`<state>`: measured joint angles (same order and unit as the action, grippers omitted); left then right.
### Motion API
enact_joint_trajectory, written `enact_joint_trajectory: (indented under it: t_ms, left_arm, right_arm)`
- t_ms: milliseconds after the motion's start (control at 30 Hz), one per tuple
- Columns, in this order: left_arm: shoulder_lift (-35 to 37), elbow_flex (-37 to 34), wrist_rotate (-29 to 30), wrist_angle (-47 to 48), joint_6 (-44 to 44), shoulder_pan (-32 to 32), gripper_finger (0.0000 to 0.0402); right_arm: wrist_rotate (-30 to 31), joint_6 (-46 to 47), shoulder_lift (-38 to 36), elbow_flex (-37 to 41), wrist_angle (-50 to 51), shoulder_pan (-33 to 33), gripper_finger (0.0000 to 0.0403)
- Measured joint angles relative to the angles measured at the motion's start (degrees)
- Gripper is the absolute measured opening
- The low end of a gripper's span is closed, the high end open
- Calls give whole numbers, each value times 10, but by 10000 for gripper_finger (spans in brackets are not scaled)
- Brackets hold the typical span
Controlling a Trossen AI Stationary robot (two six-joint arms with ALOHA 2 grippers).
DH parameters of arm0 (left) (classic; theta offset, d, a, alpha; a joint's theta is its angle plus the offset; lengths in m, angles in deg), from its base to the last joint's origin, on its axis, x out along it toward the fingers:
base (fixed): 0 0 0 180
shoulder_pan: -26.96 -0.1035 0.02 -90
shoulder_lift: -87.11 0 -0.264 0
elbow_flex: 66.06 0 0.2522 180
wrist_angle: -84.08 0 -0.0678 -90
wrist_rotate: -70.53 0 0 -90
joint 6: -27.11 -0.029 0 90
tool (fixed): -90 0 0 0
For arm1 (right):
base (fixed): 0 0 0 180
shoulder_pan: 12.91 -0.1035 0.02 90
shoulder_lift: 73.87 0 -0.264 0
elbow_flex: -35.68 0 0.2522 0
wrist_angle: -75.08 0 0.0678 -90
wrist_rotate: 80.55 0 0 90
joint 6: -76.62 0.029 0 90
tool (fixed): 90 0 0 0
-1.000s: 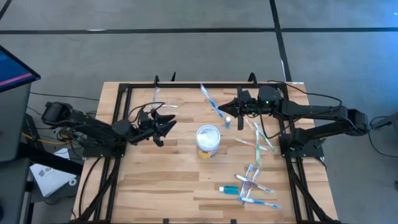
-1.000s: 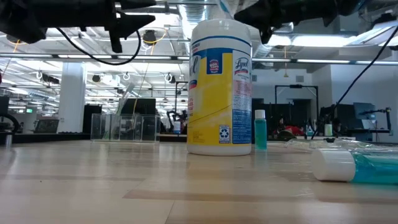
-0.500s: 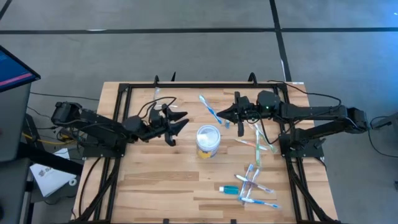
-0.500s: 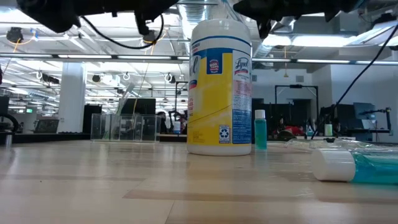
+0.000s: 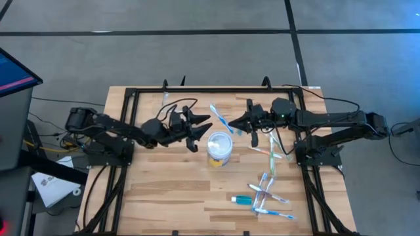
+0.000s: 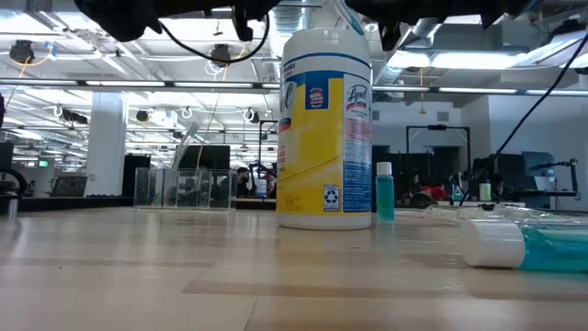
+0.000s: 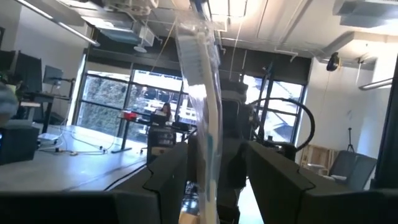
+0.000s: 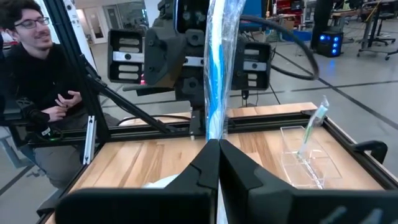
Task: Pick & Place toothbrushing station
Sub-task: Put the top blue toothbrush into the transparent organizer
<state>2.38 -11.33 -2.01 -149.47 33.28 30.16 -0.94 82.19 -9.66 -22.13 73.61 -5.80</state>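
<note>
My right gripper (image 5: 231,122) hangs above the table's far middle, shut on a toothbrush in a clear wrapper (image 5: 218,113). My left gripper (image 5: 202,133) faces it from the left, open and tilted slightly up. In the left wrist view its fingers (image 7: 168,177) stand on either side of the wrapped toothbrush (image 7: 200,106) without touching it. The toothbrushing station (image 8: 298,155), a see-through organiser holding one green toothbrush, rests on its base on the table at the far left, also seen in the low view (image 6: 184,187). My right gripper pinches the wrapped toothbrush between its two shut fingers, on a lower part of its length (image 8: 214,134). The fingers come about level from the table's right. Most of the toothbrush sticks out past the fingertips, slanting toward the far left, lifted clear of the table.
A round white-topped, yellow-banded tub (image 5: 219,147) stands mid-table, just near of both grippers. A small teal bottle (image 6: 384,191) is beside it. Several wrapped toothbrushes (image 5: 266,193) and a teal tube (image 5: 241,198) lie at the near right. A person (image 8: 31,68) sits beyond the table's left edge.
My left gripper has moved toward the table's right and upward, staying open, and now faces the held toothbrush. My right gripper has swung slightly toward the near side with the toothbrush, still shut on it.
</note>
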Motion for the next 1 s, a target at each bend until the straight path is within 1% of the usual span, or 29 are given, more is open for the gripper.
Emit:
enact_joint_trajectory:
  t_ms: [133, 333, 733, 1000]
  left_arm:
    - [-8, 16, -2, 1, 0, -6, 159]
    - [-25, 39, -31, -1, 1, -17, 159]
    - [-53, 71, -33, 3, 3, -27, 159]
    - [-58, 85, -32, 5, 2, -27, 159]
  right_arm:
    - [0, 0, 0, 0, 0, 0, 0]
    - [0, -2, 0, 0, -1, 0, 0]
    - [0, -1, 0, 0, -1, 0, 0]
    - [0, -2, 0, 0, 0, 0, 0]
